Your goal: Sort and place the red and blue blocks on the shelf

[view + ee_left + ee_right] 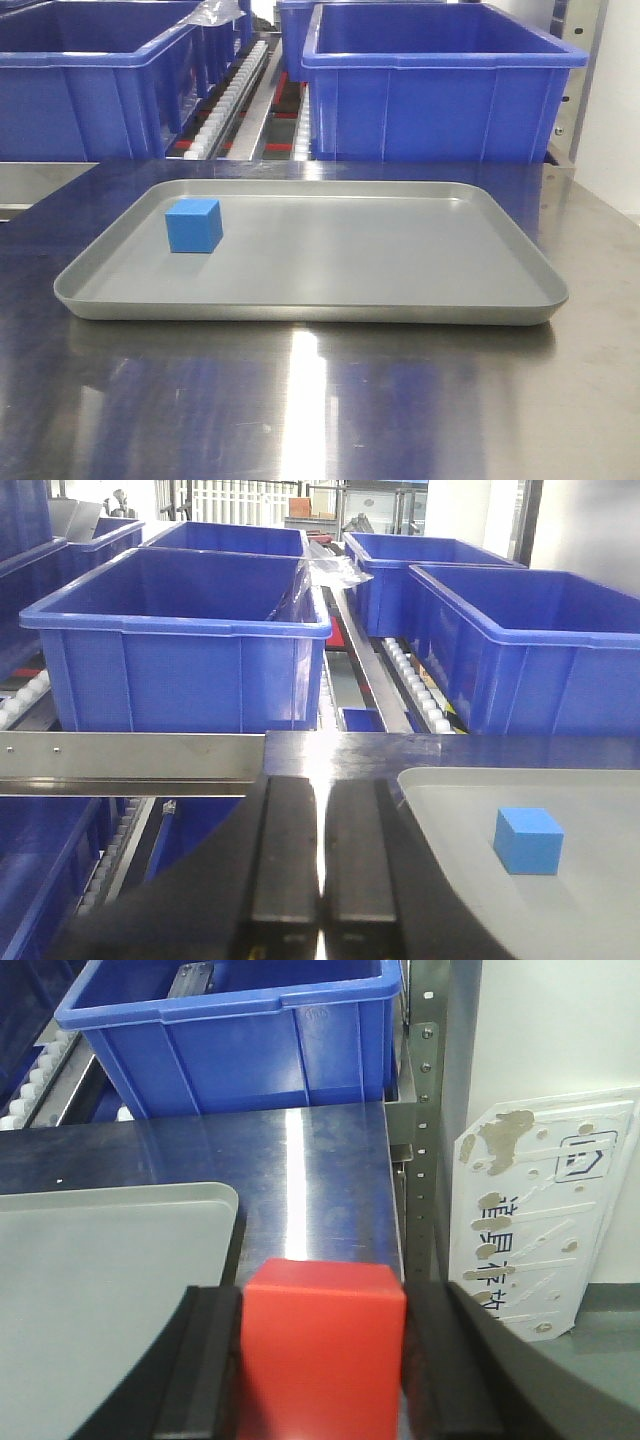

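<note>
The blue block [194, 225] sits on the left part of the grey tray [400, 310], and it also shows in the left wrist view as a blue block [528, 840]. My left gripper [320, 855] is shut with nothing in it, hovering left of the tray [450, 810]. The red block [322, 1360] is pinched between the black pads of my right gripper [322, 1300], above the steel table just right of the tray [100, 1280]. The shelf shows its flat steel front rail [130, 760] and white roller tracks [235, 95]. Neither gripper appears in the front view.
Large blue bins [440, 85] [180, 650] [240, 1030] stand on the shelf tracks behind the steel table [320, 400]. A perforated steel upright [425, 1110] and a worn white sign panel [540, 1230] are at the table's right edge.
</note>
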